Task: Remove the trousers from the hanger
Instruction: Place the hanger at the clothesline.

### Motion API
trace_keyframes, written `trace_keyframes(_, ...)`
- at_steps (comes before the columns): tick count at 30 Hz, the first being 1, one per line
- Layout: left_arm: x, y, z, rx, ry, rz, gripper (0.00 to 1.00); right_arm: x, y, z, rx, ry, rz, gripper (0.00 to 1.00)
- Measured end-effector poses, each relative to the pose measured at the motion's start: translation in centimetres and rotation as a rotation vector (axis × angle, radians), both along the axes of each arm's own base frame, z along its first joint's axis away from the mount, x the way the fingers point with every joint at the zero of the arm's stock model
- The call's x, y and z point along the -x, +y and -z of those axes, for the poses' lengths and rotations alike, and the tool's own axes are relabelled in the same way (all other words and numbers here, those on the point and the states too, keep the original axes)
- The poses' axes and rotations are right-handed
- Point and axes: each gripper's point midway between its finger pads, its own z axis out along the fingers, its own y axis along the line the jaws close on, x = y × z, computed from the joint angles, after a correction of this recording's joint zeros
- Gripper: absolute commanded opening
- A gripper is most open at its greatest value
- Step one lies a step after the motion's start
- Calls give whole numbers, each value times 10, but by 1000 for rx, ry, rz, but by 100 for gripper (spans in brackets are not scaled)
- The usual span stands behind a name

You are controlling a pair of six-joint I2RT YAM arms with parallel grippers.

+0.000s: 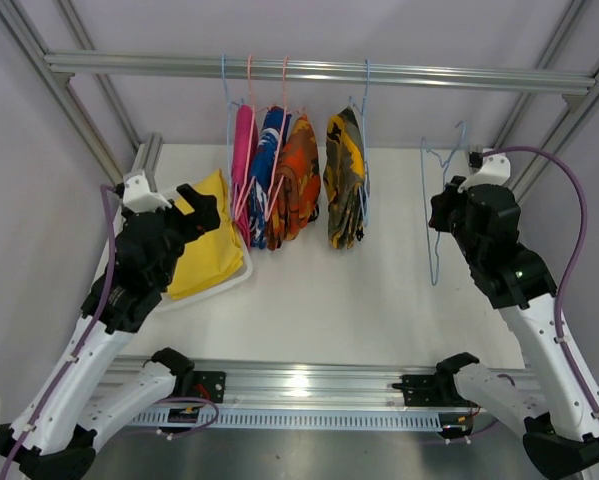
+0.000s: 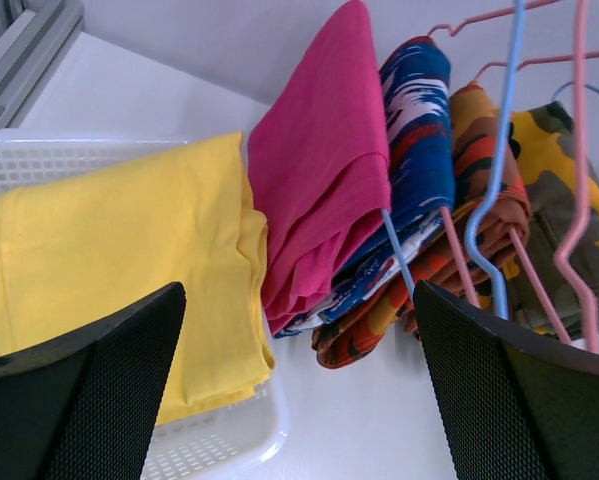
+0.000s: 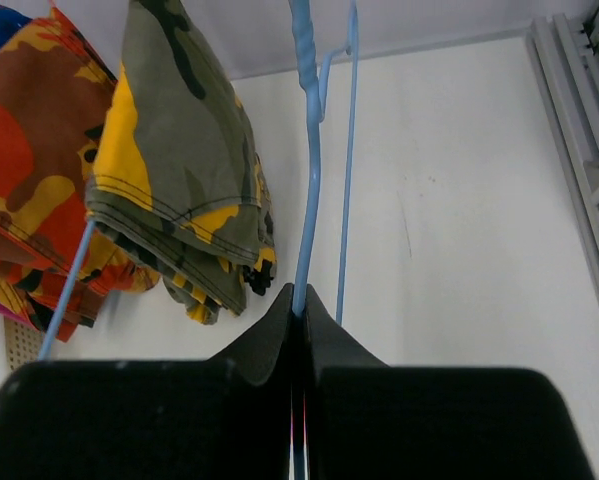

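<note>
Pinches bare blue wire hanger (image 3: 307,180) in right gripper (image 3: 299,300), far right. Holds left gripper (image 2: 299,330) wide near plain yellow cloth trousers (image 2: 109,240) in white basket (image 2: 229,440), left. Likely next: reach hung magenta trousers (image 2: 319,170).

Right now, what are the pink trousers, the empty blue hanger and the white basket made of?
The pink trousers: soft woven or knit cloth, matte; they fold and drape in creases. The empty blue hanger: thin bent wire, probably metal under a smooth blue coating, though it could be plastic. The white basket: hard plastic, slightly glossy, with moulded rows of little holes.
</note>
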Motion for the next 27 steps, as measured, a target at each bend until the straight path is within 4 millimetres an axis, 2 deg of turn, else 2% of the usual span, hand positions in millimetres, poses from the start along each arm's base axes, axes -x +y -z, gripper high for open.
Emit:
trace_keyframes(4, -9, 12, 9, 4, 18, -41, 99, -6, 6, -20, 14, -16, -20, 0)
trace_keyframes(8, -12, 9, 16, 7, 41, -26, 99, -10, 11, -37, 32, -36, -34, 0)
trace_keyframes(16, -10, 8, 9, 21, 18, -10, 99, -26, 10, -70, 81, -68, -20, 0)
trace_keyframes(27, -11, 8, 8, 23, 14, -8, 99, -61, 4, -83, 102, -62, 18, 0)
